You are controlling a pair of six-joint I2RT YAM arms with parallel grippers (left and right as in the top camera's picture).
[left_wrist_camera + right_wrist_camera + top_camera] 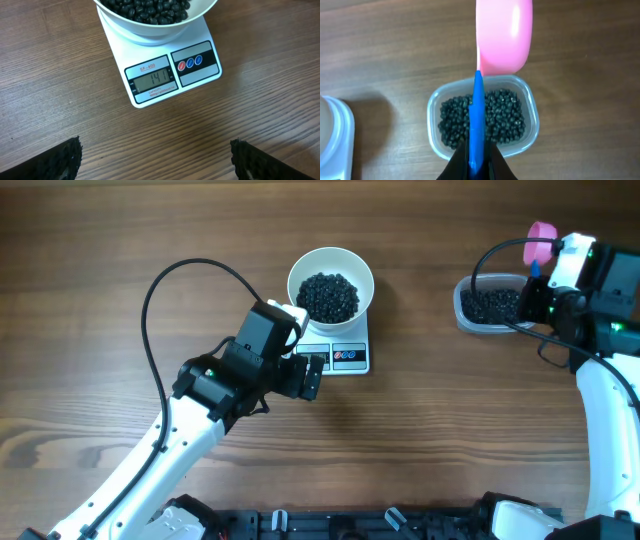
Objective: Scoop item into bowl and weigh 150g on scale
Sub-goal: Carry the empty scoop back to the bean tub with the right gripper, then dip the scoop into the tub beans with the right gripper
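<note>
The item (pixel 329 297) is observed as a loose heap of small, round, glossy black beads, filling the white bowl (pixel 298 272), which is seated on the scale (pixel 348 357) near the middle of the table (pixel 100 240). A second lot of the same beads (pixel 502 117) is noted in a clear tub (pixel 531 107) to the right. On the scale, "SF-400" is read above the display (pixel 152 81), which shows "141"; the fine print beneath cannot be made out. One red and two blue buttons (pixel 190 63) are set beside it. The left gripper (pixel 156 160) is found released, jaws wide apart, empty, near the scale's front. The right gripper (pixel 476 157) is found clenched on the blue handle of a pink scoop (pixel 502 35), held over the tub.
</note>
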